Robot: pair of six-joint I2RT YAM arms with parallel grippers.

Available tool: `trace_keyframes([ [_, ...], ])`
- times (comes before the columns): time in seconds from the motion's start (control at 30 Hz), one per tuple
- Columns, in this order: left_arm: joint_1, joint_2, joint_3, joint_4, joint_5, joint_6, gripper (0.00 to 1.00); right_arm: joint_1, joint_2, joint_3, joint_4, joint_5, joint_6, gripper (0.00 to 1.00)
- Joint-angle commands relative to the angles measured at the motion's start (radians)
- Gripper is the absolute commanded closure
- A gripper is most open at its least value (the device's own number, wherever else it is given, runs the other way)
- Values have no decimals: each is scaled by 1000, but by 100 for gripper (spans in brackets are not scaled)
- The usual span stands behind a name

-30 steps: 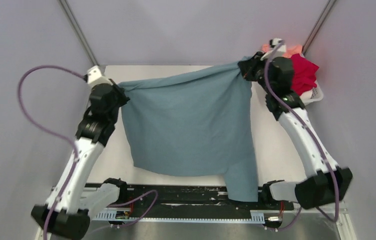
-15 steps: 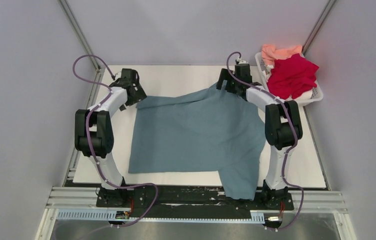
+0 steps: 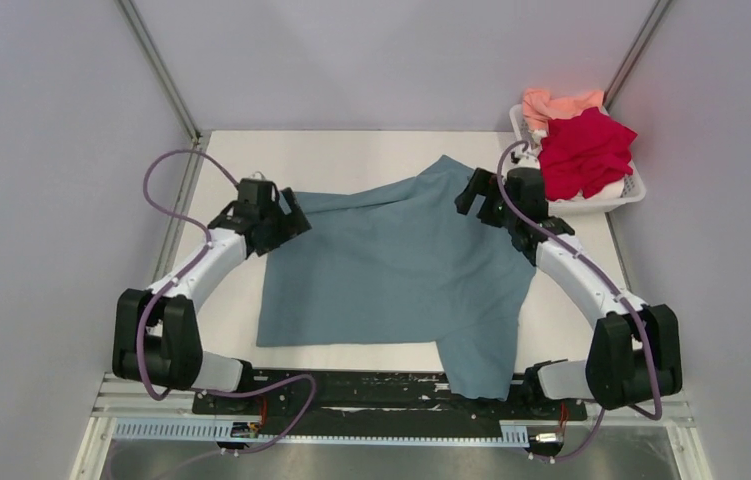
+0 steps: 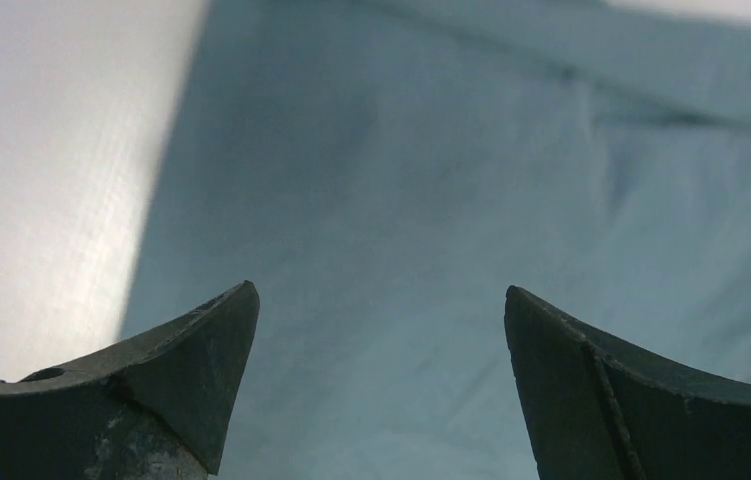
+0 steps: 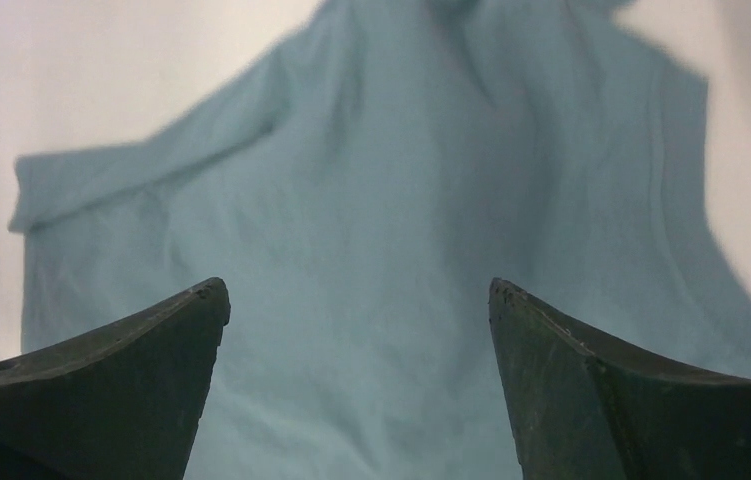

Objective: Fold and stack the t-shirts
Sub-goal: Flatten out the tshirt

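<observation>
Top external, nearest edge: shows one end of the teal-blue t-shirt drooping over the front of the desk, between the two arm bases. Shows the rest of it spread mostly flat on the desk, creased toward the far side, with a peak of cloth at the far right corner.

Shows the left arm bent in from the left, with the left jaws over the shirt's far left corner. Shows the right arm bent in from the right, with the right jaws at the shirt's far right edge.

Left wrist: shows the left jaws spread wide above teal cloth, with bare desk off to the left. Right wrist: shows the right jaws spread wide too, the shirt below them and its folded far edge reaching left.

Farthest, at the desk's far right corner: shows a white basket holding the heaped crimson red t-shirt, with the salmon-pink t-shirt at its far end.
</observation>
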Motion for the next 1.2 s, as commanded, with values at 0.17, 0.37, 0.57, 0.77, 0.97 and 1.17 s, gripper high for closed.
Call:
trace_keyframes([
  [0.17, -140, -102, -314, 148, 180, -82, 0, 70, -49, -267, -170, -51, 150, 0],
  [0.37, -137, 4, -301, 172, 113, -94, 0, 70, 131, -234, -88, -56, 138, 0],
  [0.57, -50, 185, -182, 166, 102, -69, 0, 70, 333, -92, -63, -14, 115, 0],
  [0.77, -13, 359, -12, 131, 109, -50, 0, 66, 519, 105, -80, 9, 87, 0],
  [0.97, 1, 350, 162, 44, 56, -14, 0, 67, 472, 251, -151, 119, 49, 0],
  [1.17, 2, 52, 28, 11, 4, -58, 0, 73, 128, 93, -196, 265, 99, 0],
])
